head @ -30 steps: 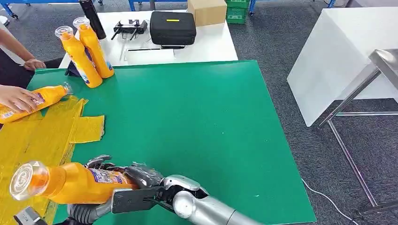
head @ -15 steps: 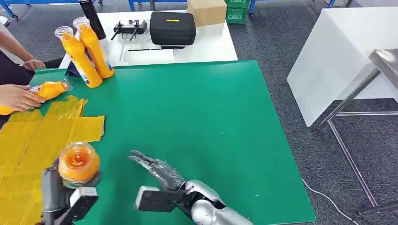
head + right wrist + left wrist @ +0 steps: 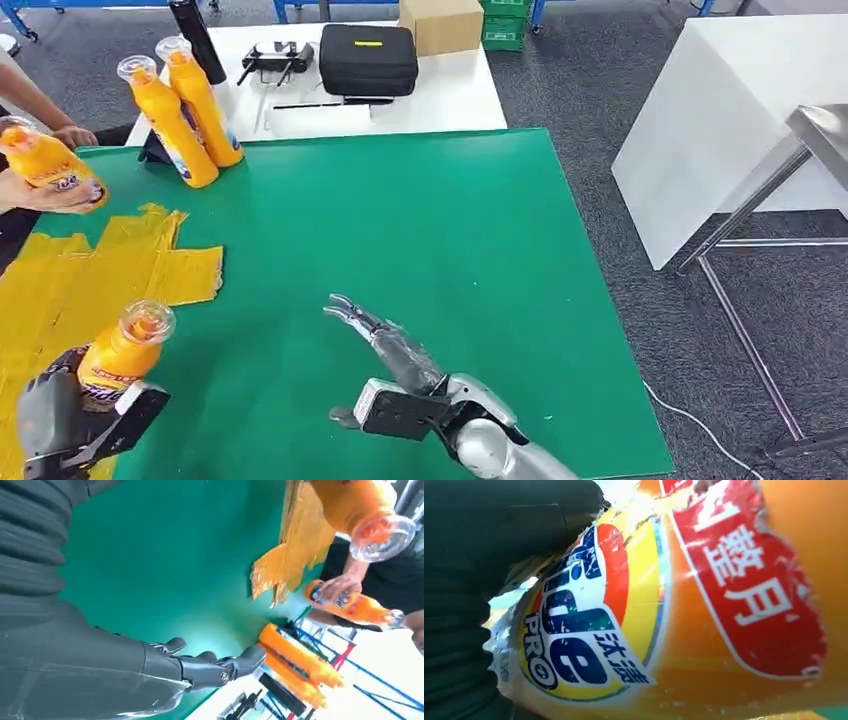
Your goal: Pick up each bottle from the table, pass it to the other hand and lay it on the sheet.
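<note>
My left hand point(image 3: 70, 425) grips an orange bottle point(image 3: 122, 355) with a clear cap, held nearly upright over the yellow sheet point(image 3: 70, 290) at the table's near left; its label point(image 3: 594, 625) sits close to the wrist camera. My right hand point(image 3: 390, 350) hovers open over the green table point(image 3: 420, 230), fingers stretched toward the far left, a short way right of the held bottle. Two more orange bottles point(image 3: 185, 105) stand at the table's far left corner. A person's hand holds another orange bottle point(image 3: 45, 165) off the left edge, seen also as bottle point(image 3: 350, 605).
Behind the green table stands a white table with a black case point(image 3: 367, 58), a cardboard box point(image 3: 440, 22) and a dark flask point(image 3: 197, 38). A metal frame point(image 3: 760, 200) and a white block point(image 3: 720, 110) stand to the right.
The bottle passed from my right hand to my left, which swung it upright and left over the sheet. My right hand opened and drew right. The person lifted their bottle off the sheet.
</note>
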Available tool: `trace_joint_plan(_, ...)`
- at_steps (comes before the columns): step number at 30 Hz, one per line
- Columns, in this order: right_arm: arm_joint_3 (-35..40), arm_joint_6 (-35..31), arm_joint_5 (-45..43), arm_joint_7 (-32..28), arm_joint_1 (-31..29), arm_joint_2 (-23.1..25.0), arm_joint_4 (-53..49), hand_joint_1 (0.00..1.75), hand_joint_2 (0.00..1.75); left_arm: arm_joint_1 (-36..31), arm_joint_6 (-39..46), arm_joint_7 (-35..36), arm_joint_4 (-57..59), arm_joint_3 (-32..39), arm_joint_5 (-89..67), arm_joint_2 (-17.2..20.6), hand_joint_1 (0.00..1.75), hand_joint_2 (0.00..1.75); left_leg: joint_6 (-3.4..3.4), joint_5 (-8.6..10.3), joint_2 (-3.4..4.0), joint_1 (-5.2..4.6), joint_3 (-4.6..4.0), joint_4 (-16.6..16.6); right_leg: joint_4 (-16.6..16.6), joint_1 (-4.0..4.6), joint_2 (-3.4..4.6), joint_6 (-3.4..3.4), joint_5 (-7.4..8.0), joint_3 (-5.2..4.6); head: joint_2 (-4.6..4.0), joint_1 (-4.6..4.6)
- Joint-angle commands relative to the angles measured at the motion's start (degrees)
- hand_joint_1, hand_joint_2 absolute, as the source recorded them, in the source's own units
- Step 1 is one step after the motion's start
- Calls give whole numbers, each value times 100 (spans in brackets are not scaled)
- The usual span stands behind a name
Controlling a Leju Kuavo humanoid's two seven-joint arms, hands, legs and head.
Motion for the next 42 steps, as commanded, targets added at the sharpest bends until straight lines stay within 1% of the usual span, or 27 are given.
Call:
trace_joint_plan(1,-62,30,-31,4,-38,-195,-88,0,175,-238,-9,9,632,170,-29,88,175,175,-12,-5,2,7,16,0,-4,7,-6,-6,-5,21,0,0)
trace_joint_plan(2,-62,30,-31,4,-38,-195,-88,0,175,-238,-9,9,632,170,-29,88,175,175,-16,-9,6,6,21,3,0,6,-4,-8,-9,25,0,-2)
trace_joint_plan(4,-23,69,-87,-40,-74,-225,-82,0,175,-329,-113,404,923,190,-571,219,175,175,-18,-10,9,11,25,3,-3,11,-1,-10,-7,27,0,-2)
trace_joint_plan(6,25,113,-133,-71,-129,-254,-75,0,175,-580,-219,714,1686,196,-1065,524,175,175,-18,-9,9,9,25,1,-1,9,-1,-10,-7,24,0,-2)
trace_joint_plan(8,53,124,-145,-76,-159,-253,-57,0,175,-823,-194,956,2368,207,-1426,699,175,175,-17,-4,6,7,30,-6,-4,6,-3,-10,-5,26,0,0)
trace_joint_plan(10,65,128,-147,-72,-163,-256,-45,0,175,-915,-190,996,2621,205,-1527,735,175,175,-19,-5,13,10,35,-6,-2,9,4,-11,-3,31,0,0)
trace_joint_plan(11,66,132,-157,-60,-157,-264,-47,0,175,-921,-105,1115,2664,148,-1749,759,126,175,-14,-3,14,6,33,-9,-1,6,6,-7,-1,27,0,-2)
trace_joint_plan(12,64,132,-163,-58,-145,-285,-47,0,175,-946,-17,1163,2695,121,-1804,713,0,175,-11,-1,12,6,27,-7,3,7,4,-5,0,19,0,-2)
trace_joint_plan(13,54,130,-163,-58,-137,-292,-44,0,175,-943,-27,1159,2655,58,-1852,699,0,175,-15,-4,15,10,38,-7,0,11,5,-8,-2,30,0,-4)
trace_joint_plan(16,45,127,-173,-42,-121,-331,-36,0,175,-890,143,1366,2417,-174,-2167,644,0,175,-10,-2,11,8,35,-7,3,8,5,-5,0,28,0,-2)
trace_joint_plan(17,46,127,-173,-42,-120,-337,-36,0,175,-882,157,1437,2382,-219,-2250,650,0,175,-21,-12,20,18,44,4,4,19,6,-10,-6,41,0,-4)
trace_joint_plan(18,21,113,-179,-23,-92,-339,-47,0,175,-801,158,1734,2269,-550,-2325,772,0,175,-9,-2,10,6,35,-6,4,6,2,-3,-1,27,0,-4)
trace_joint_plan(20,9,104,-179,-14,-69,-346,-58,0,175,-683,52,2318,2115,-1180,-2325,1060,0,175,-10,-2,9,9,33,-4,4,8,2,-4,-1,26,2,-2)
trace_joint_plan(22,5,100,-179,-10,-61,-348,-57,0,175,-684,24,2733,2106,-1653,-2325,1285,0,175,-12,-4,6,10,34,-2,5,9,-2,-5,-4,28,0,-2)
trace_joint_plan(28,7,100,-178,-9,-66,-344,-46,0,175,-724,87,2755,2200,-1736,-2325,1298,0,175,-15,-8,11,13,38,-1,4,13,1,-7,-6,33,0,-2)
trace_joint_plan(29,0,92,-178,0,-62,-344,-42,0,175,-720,110,2844,2202,-1848,-2325,1362,0,175,-12,-4,7,10,35,-4,3,10,0,-5,-3,30,0,-2)
trace_joint_plan(31,-7,85,-178,7,-46,-356,-46,0,175,-691,176,3208,2115,-2309,-2325,1640,0,175,-13,-4,5,10,35,-3,5,9,-1,-4,-5,31,0,-2)
trace_joint_plan(32,-12,81,-179,11,-42,-358,-43,0,175,-689,192,3265,2095,-2386,-2325,1667,0,175,-17,-8,8,15,38,3,5,15,-1,-7,-8,37,0,-2)
trace_joint_plan(33,-25,69,-181,19,-25,-366,-41,0,175,-659,278,3221,1997,-2406,-2325,1599,0,0,-14,-4,3,12,32,0,5,12,-2,-5,-4,31,0,-2)
trace_joint_plan(34,-41,63,-181,22,-7,-371,-40,0,175,-610,392,2966,1860,-2142,-2325,1414,0,0,-17,-8,8,16,34,5,6,16,0,-6,-6,34,0,0)
trace_joint_plan(35,-70,46,-184,25,23,-373,-44,0,175,-537,477,2607,1517,-1806,-2309,1142,0,0,-13,-4,7,12,33,-1,4,11,1,-4,-4,31,0,-2)
trace_joint_plan(36,-79,33,-188,21,50,-385,-48,0,175,-330,477,1992,417,-1488,-1959,829,0,0,-15,-7,9,14,37,2,3,14,0,-5,-6,36,0,-2)
trace_joint_plan(37,-62,6,-214,-5,66,-424,-52,0,175,-164,477,1130,-721,-717,-1890,194,0,0,-10,-1,1,8,28,-3,3,8,-3,-3,-2,26,0,-2)
trace_joint_plan(38,-54,0,-226,-17,73,-443,-50,0,175,-111,477,1012,-1094,-583,-2045,34,0,0,-11,-9,-11,16,16,16,8,17,-18,-1,-10,27,0,-4)
trace_joint_plan(39,-44,-17,-243,-39,91,-467,-49,0,175,-42,477,548,-1472,-371,-1861,-258,0,0,-5,-2,-19,14,4,15,7,15,-23,2,-5,13,0,-2)
trace_joint_plan(40,-44,-17,-243,-39,91,-467,-49,0,175,-42,477,548,-1472,-371,-1861,-258,0,0,-7,-8,-23,20,3,25,10,21,-31,2,-11,19,0,-4)
trace_joint_plan(42,-44,-17,-243,-39,91,-467,-49,0,175,-42,477,548,-1472,-371,-1861,-258,0,0,-2,2,-8,0,7,5,4,-1,-10,2,-3,7,0,2)
